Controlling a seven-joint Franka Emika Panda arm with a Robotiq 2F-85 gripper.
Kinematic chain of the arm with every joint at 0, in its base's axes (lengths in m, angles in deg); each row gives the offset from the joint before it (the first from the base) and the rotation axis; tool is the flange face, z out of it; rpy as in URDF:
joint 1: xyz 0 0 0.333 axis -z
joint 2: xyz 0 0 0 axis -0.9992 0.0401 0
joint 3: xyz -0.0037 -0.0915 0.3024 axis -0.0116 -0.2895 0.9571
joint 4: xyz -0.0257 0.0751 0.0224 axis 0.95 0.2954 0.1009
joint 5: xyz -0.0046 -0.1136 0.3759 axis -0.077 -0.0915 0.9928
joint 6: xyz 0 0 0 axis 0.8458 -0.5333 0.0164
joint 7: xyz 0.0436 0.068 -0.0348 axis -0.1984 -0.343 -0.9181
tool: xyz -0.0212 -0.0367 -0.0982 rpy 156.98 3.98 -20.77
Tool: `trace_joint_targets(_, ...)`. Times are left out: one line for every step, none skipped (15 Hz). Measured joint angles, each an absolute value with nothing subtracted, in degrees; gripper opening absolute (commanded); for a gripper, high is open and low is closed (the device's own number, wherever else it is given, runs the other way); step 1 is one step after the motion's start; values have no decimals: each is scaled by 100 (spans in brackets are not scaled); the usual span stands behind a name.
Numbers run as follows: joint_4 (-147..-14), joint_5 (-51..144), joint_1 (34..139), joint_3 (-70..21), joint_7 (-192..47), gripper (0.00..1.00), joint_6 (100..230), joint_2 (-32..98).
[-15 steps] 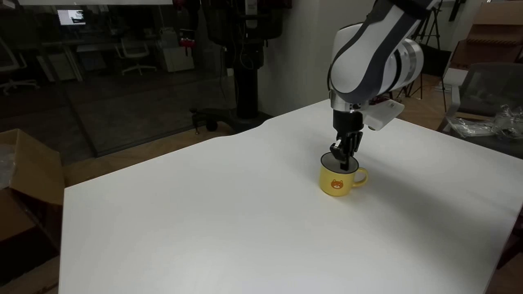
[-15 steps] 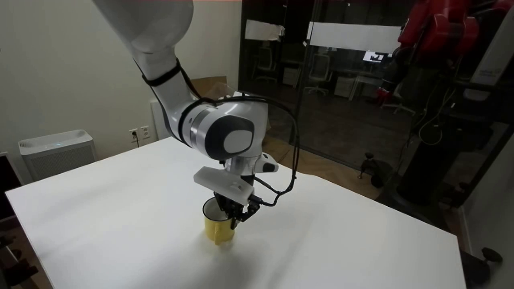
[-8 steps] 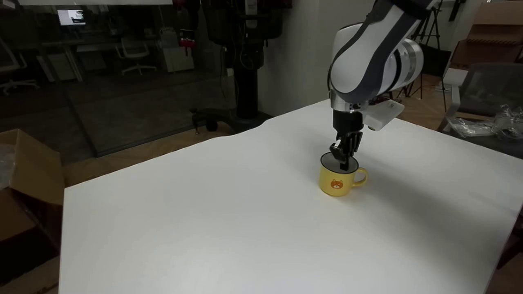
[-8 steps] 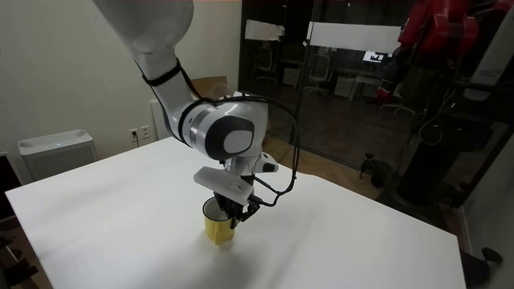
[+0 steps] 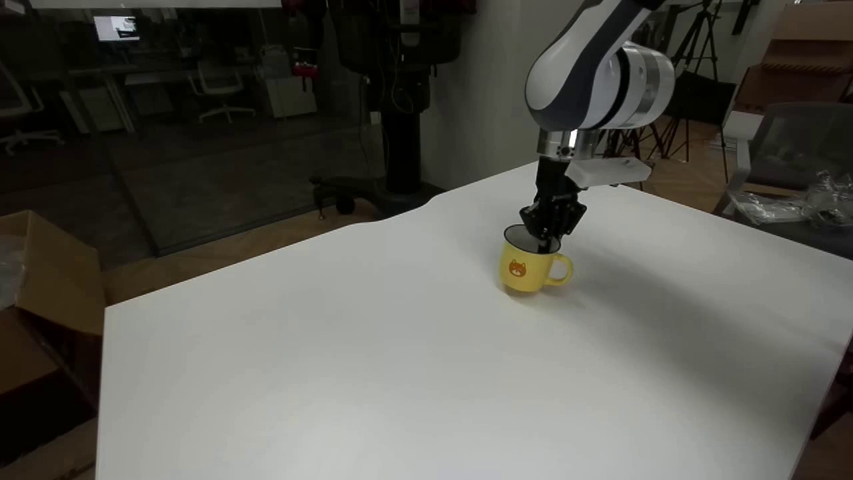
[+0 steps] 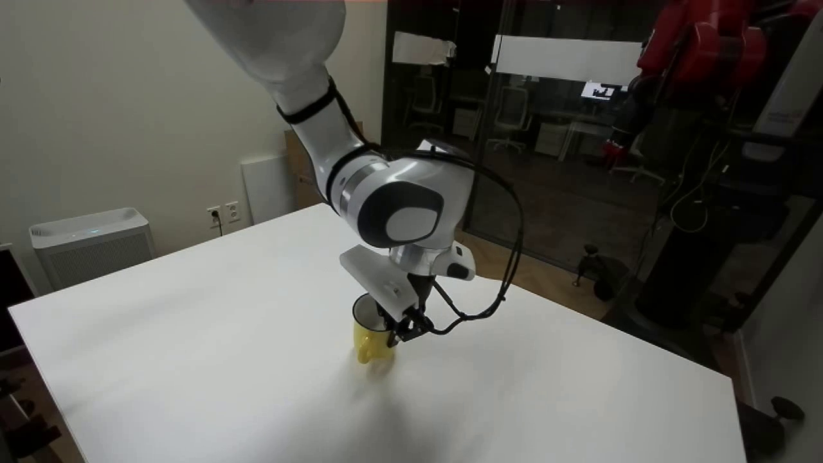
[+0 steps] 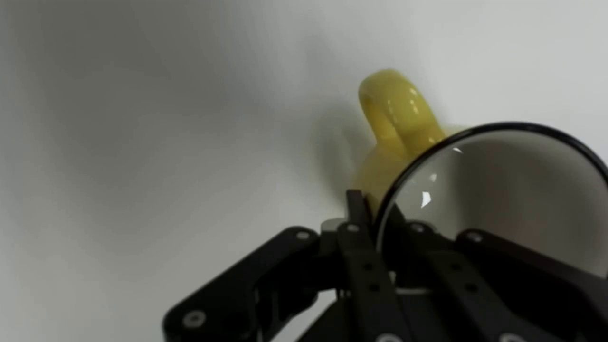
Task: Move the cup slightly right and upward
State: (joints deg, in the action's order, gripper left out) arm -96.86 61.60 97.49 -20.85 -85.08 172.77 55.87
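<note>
The cup, a yellow mug with a dark rim, white inside and a reddish animal-face mark, shows in both exterior views (image 5: 522, 270) (image 6: 371, 341). It tilts slightly, and a shadow under its base suggests it is just off the white table (image 5: 320, 333). My gripper (image 5: 548, 241) is shut on the cup's wall near the handle. In the wrist view one finger is inside the rim and one outside, with the wall between the fingertips (image 7: 376, 213). The cup (image 7: 517, 190) fills the right of that view, its handle (image 7: 399, 109) pointing up-left.
A cardboard box (image 5: 60, 280) stands beyond the table's left edge in an exterior view. A chair with plastic wrap (image 5: 800, 167) stands beyond the right edge. A dark wheeled stand (image 5: 400, 147) is behind the table. A cable loop (image 6: 508, 257) hangs from the arm.
In the last half second the arm and cup moved together, left and up in one exterior picture, right and up in another. The gripper turned and the cup tilted slightly. Nothing visibly changed before that.
</note>
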Motion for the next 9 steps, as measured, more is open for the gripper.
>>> trace_joint_targets(-9518, 6284, 9826, -2089, -8426, 3, 17213, 5649)
trace_joint_targets(-9347, 6399, 9906, -2094, -8330, 3, 17173, 5717)
trace_joint_targets(-9193, 6488, 9975, -2107, -8216, 3, 17156, 5787)
trace_joint_targets(-9050, 6563, 10030, -2130, -8085, 3, 17147, 5855)
trace_joint_targets(-8920, 6607, 10067, -2170, -7917, 3, 17131, 5925)
trace_joint_targets(-8794, 6646, 10088, -2225, -7722, 3, 17106, 5996)
trace_joint_targets(-8685, 6658, 10093, -2288, -7502, 3, 17067, 6065)
trace_joint_targets(-8589, 6662, 10091, -2348, -7273, 3, 17004, 6127)
trace_joint_targets(-8499, 6665, 10086, -2401, -7029, 3, 16928, 6188)
